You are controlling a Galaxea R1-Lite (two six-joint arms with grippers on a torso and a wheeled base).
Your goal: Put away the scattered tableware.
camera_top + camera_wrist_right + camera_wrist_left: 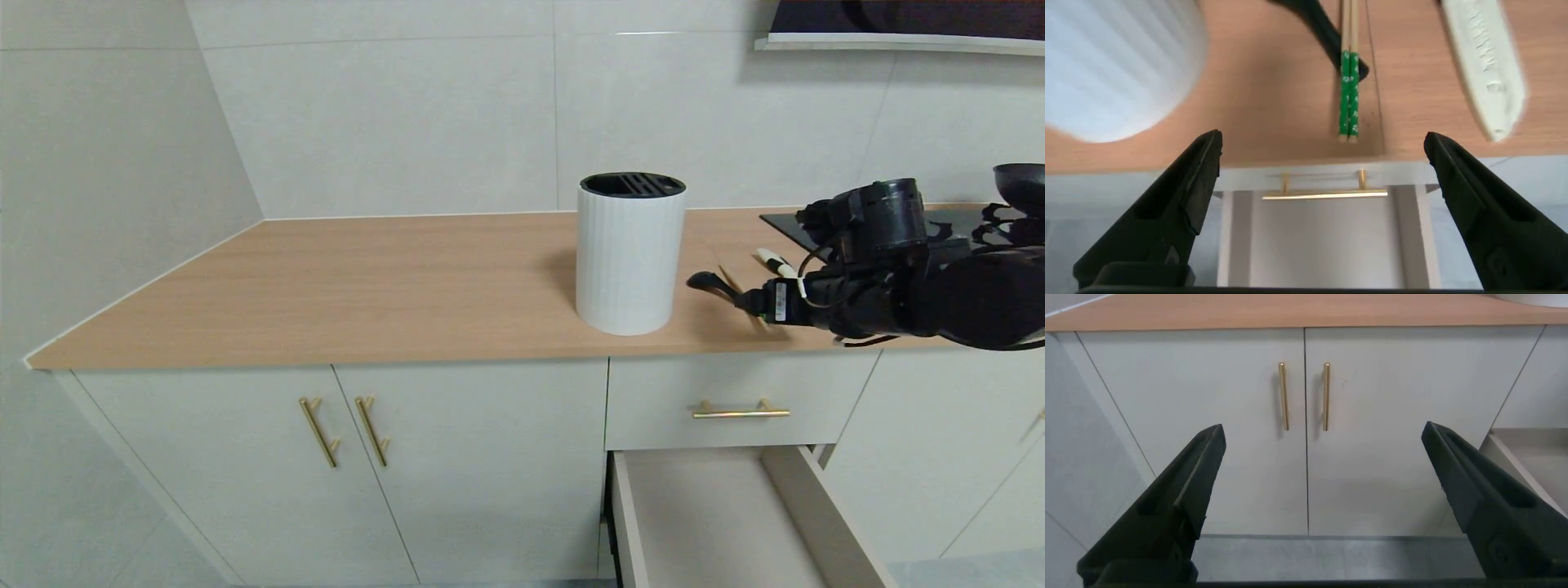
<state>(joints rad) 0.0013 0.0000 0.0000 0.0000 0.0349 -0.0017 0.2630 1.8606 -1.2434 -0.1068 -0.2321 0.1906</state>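
A white ribbed utensil holder (630,253) with a black slotted top stands on the wooden counter (367,286). To its right lie a black spoon (709,283), a pair of chopsticks (741,296) with green ends and a white-handled utensil (775,262). My right gripper (793,312) hovers over the counter's front edge beside them. In the right wrist view it (1323,229) is open and holds nothing, with the chopsticks (1348,90), the spoon (1321,31), the white utensil (1486,65) and the holder (1118,65) below. My left gripper (1323,514) is open, low before the cabinet doors.
Below the counter a drawer (718,514) stands pulled open under a closed one with a gold handle (741,411). Two cabinet doors with gold handles (1303,396) are to the left. A dark cooktop (804,229) and a black pot (1020,184) sit at the far right.
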